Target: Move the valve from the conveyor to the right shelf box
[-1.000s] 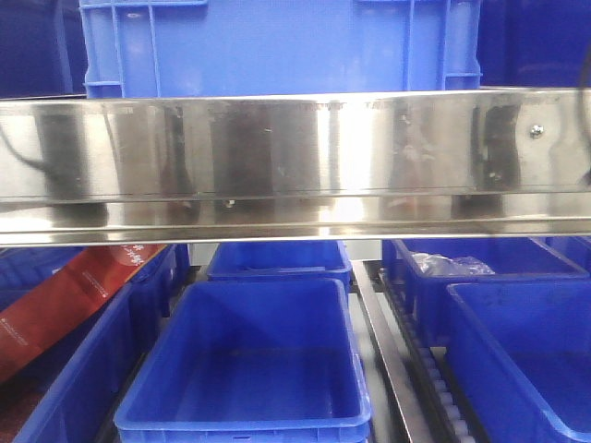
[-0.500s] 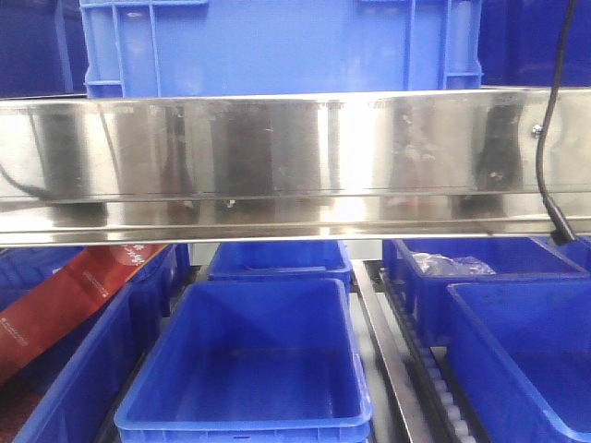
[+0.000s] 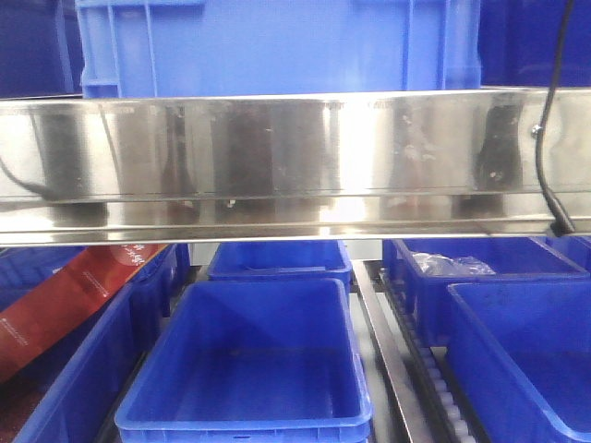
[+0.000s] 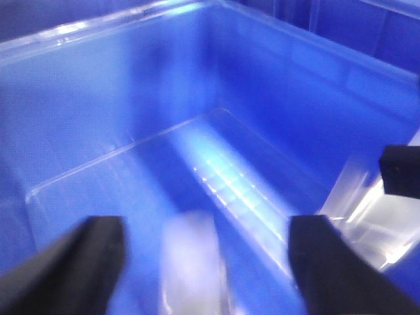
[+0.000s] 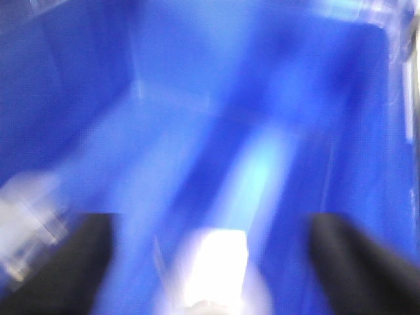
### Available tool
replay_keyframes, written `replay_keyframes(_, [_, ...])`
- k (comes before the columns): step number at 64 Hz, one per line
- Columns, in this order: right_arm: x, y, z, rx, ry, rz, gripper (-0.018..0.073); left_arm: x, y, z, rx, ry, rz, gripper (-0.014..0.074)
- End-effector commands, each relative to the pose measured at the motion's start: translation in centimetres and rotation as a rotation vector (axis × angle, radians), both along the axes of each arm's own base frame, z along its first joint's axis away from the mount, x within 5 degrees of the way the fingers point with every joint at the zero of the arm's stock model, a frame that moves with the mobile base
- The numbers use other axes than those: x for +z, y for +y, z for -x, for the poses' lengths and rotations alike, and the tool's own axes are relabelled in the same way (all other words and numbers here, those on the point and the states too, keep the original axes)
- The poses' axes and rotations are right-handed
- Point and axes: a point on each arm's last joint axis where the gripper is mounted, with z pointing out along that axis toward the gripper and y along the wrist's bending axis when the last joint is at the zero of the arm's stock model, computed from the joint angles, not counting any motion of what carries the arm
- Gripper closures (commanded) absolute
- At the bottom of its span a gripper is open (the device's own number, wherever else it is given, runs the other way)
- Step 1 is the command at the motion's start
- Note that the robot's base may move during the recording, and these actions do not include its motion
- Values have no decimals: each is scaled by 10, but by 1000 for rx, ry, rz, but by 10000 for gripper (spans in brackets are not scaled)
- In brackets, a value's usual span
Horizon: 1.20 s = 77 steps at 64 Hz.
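Observation:
My left gripper (image 4: 207,222) is open, hanging inside a blue box (image 4: 131,98) with its dark fingers (image 4: 98,259) far apart. A pale blurred object (image 4: 190,262) shows low between them, touching neither. My right gripper (image 5: 211,220) is also open over the floor of another blue box (image 5: 197,79). A bright white blurred object (image 5: 220,262) sits low between its fingers. I cannot tell whether either pale object is the valve. The conveyor crosses the front view. In the front view, blue shelf boxes (image 3: 517,351) stand at the right; neither gripper shows there.
A shiny steel conveyor side (image 3: 295,166) crosses the front view, with a blue crate (image 3: 277,41) above it. Below are a centre box (image 3: 249,369) and a left box holding a red packet (image 3: 65,305). A black cable (image 3: 547,138) hangs at right. Clear plastic (image 5: 26,216) lies at right.
In the front view a black cable came into sight at the right edge and now hangs in front of the conveyor. The boxes have not moved.

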Motion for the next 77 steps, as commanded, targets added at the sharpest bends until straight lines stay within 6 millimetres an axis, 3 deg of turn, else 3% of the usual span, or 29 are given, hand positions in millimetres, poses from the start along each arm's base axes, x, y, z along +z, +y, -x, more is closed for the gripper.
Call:
replay_keyframes(1, [11, -2, 4, 1, -43, -6, 1, 11, 0, 5, 0, -30, 34, 135])
replay_keyframes(9, [16, -3, 7, 2, -50, -9, 18, 13, 0, 6, -2, -31, 34, 155])
replay_keyframes(15, [23, -6, 12, 1, -66, -16, 115, 19, 2, 11, -3, -40, 43, 241])
replay_keyframes(30, [27, -7, 15, 2, -72, -19, 684, 32, 6, 18, -1, -74, 61, 664])
replay_keyframes(32, [27, -7, 16, 2, -73, -19, 727, 33, 6, 19, -1, -75, 61, 707])
replay_keyframes(47, [35, -9, 24, 11, -62, -42, 721, 39, 8, 27, -13, -59, 77, 708])
replay_keyframes(61, [47, -16, 41, 12, -82, -55, 721, 50, 13, 43, -14, -71, 195, 708])
replay_keyframes(77, [36, -33, 72, -21, -187, -109, 721, 43, 33, 74, 39, -132, 227, 708])
